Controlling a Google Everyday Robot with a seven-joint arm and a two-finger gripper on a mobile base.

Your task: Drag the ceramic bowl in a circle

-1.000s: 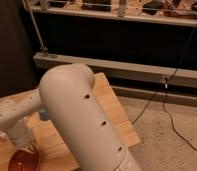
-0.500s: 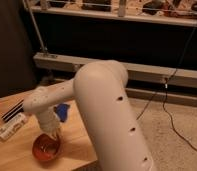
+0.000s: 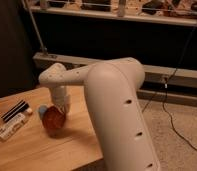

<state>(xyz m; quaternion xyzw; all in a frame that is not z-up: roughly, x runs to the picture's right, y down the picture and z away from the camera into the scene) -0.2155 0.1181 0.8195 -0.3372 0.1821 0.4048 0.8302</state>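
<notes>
The ceramic bowl (image 3: 54, 121), small, glossy and orange-red, is held over the wooden table (image 3: 37, 150) near its middle and looks tipped toward the camera. My gripper (image 3: 61, 113) comes straight down from the white wrist onto the bowl's right rim and is shut on it. The fingertips are mostly hidden by the wrist and the bowl. My thick white arm sweeps in from the lower right and covers the table's right side.
A light-blue rounded object (image 3: 42, 110) stands just left of the bowl, touching or nearly so. Further left lie a black bar (image 3: 14, 111) and a white flat packet (image 3: 11, 126). A metal rail and dark shelving run behind; a cable lies on the floor at right.
The bowl and gripper have travelled from the table's front-left corner toward the middle and back, close to the light-blue object. The arm has swung right and further back.
</notes>
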